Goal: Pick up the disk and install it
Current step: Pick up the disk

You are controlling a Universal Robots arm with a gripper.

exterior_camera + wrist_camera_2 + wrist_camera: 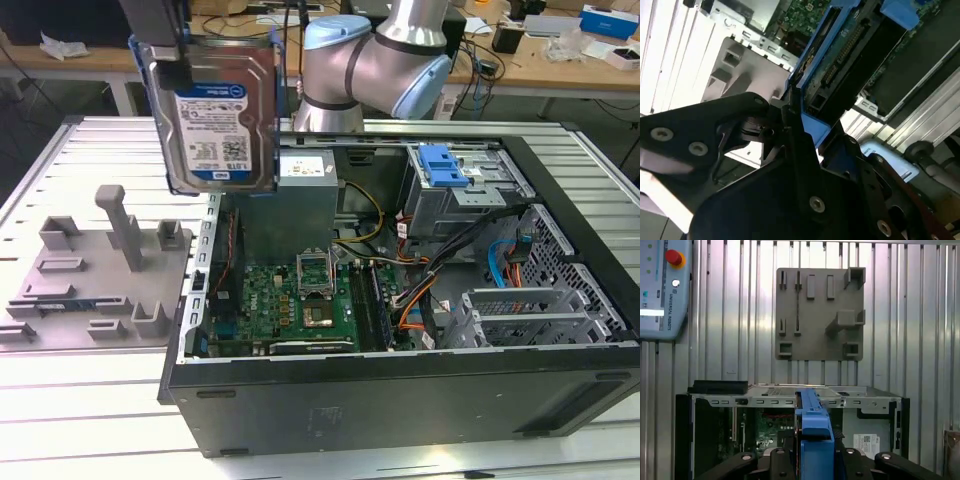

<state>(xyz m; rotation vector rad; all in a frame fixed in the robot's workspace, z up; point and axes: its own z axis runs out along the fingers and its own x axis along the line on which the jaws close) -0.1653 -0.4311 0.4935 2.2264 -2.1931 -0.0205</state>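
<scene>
The disk point(215, 110), a silver hard drive with a white and blue label in a bright blue bracket, hangs upright in the air in the exterior view. It is above the left end of the open computer case point(400, 390). My gripper point(185, 60) is shut on its upper part. In the first wrist view the blue bracket edge point(812, 425) runs between the black fingers point(782, 462), over the case's open side. The second wrist view has the disk's connector end point(840, 60) clamped in the gripper point(800, 125).
Inside the case are a green motherboard point(300, 300), a grey power supply point(300, 195) and a metal drive bay with a blue latch point(442, 165). A grey fixture plate point(100, 270) lies on the slatted table at the exterior view's left. A teach pendant point(662, 290) lies on its near side, out of that view.
</scene>
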